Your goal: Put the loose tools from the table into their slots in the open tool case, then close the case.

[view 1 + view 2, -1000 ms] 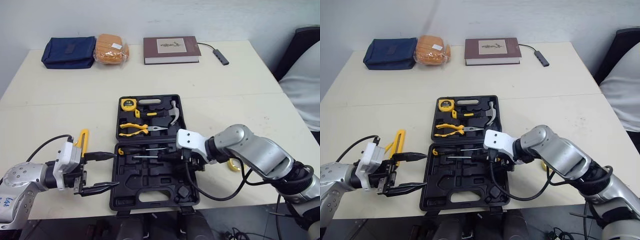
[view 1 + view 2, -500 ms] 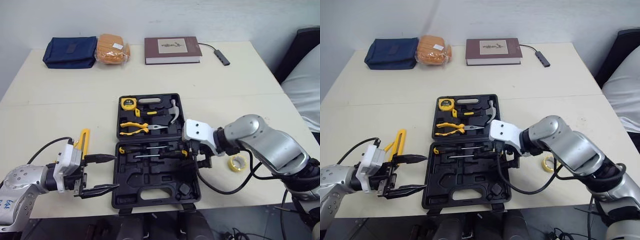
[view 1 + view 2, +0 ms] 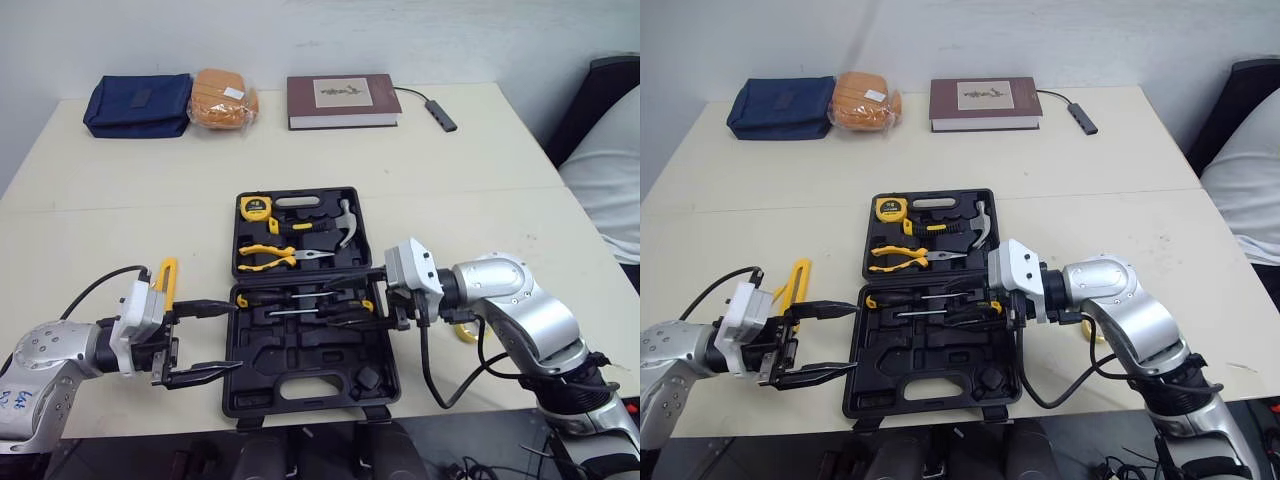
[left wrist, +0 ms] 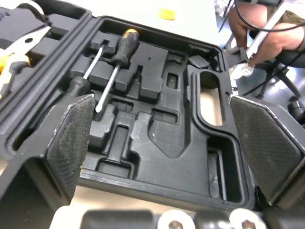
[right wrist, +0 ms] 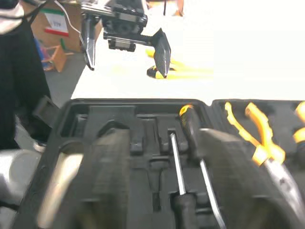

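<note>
Black case point(image 3: 300, 360): open on bench point(image 3: 120, 200), 2 screwdrivers point(image 3: 300, 304) slotted.
Left tool point(image 3: 231, 338): spread, at case's left edge.
Right tool point(image 3: 370, 298): spread, at case's right edge.

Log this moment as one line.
case: black plastic tool case, open | left gripper: open, at its left edge | right gripper: open, at its right edge | loose: flat yellow tool on table

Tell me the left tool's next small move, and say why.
Probably keep the left tool nearly still at the tool case's left edge. Its fingers are open and hold nothing, pointing at the case's left rim. The yellow-handled tool lies on the table outside the case, beside the left wrist, not yet in a slot.
</note>
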### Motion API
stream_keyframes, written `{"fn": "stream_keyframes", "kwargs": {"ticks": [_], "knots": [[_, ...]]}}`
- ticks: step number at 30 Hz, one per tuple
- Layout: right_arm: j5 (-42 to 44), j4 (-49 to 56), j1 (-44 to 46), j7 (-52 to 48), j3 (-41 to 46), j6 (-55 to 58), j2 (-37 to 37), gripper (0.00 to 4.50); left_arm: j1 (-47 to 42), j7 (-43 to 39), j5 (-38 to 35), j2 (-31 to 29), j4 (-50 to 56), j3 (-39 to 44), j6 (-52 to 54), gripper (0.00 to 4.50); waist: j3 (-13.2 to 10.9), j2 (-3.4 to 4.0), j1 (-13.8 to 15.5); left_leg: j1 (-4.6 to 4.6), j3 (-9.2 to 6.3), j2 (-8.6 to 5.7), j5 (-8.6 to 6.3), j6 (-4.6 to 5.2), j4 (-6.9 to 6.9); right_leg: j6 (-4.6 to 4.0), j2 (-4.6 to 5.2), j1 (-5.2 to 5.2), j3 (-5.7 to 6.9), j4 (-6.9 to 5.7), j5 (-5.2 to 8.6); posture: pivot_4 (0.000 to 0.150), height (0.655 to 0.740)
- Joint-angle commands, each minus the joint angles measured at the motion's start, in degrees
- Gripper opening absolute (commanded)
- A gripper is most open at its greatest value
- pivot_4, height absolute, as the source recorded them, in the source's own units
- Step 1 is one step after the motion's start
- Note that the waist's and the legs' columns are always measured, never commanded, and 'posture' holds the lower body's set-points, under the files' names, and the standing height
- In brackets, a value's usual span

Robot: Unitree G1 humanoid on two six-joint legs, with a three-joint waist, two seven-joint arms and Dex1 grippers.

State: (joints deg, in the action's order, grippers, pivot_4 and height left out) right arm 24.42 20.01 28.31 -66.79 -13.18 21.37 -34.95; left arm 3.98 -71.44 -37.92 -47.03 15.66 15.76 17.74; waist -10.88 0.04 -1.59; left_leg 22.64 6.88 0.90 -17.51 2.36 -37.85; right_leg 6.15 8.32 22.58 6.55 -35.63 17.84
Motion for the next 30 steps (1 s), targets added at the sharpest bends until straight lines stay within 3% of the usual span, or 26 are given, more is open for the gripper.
{"fn": "stream_keyframes", "kwargs": {"ticks": [1,2,18,30], "knots": [[-3.9,-3.4,0.2,-1.0,-2.5,-7.0,1.8,0.47,-1.6,-0.5,0.1,0.3,-0.9,0.4,-1.5,4.5,0.0,0.0,0.0,0.0,0.0,0.0,0.0,0.0,0.0,0.0,0.0,0.0,0.02,0.0,0.0,0.15,0.74],[-4.5,-4.1,0.2,-1.0,-2.8,-7.7,2.0,0.05,-1.6,-0.5,0.1,0.3,-1.0,0.3,-1.5,4.5,0.0,-0.02,0.0,0.0,0.0,0.0,0.0,0.0,0.0,0.0,0.0,0.0,0.02,0.0,0.0,0.15,0.74],[-14.4,-19.5,4.8,0.4,-7.1,-15.7,7.5,0.05,-2.2,-0.8,0.9,-0.1,-1.0,-1.3,-1.6,4.5,0.0,-0.02,-0.1,-0.07,0.02,0.01,0.01,0.0,-0.04,0.0,0.01,-0.04,0.0,-0.1,0.0,0.15,0.74],[-15.6,-20.8,3.6,0.3,-8.0,-15.6,8.8,0.05,-1.4,-0.3,1.2,-0.3,-0.4,-0.7,-1.7,4.5,0.0,-0.02,-0.1,-0.08,0.01,0.01,0.0,-0.01,-0.04,0.0,0.01,-0.05,-0.05,-0.15,0.0,0.15,0.74]]}}
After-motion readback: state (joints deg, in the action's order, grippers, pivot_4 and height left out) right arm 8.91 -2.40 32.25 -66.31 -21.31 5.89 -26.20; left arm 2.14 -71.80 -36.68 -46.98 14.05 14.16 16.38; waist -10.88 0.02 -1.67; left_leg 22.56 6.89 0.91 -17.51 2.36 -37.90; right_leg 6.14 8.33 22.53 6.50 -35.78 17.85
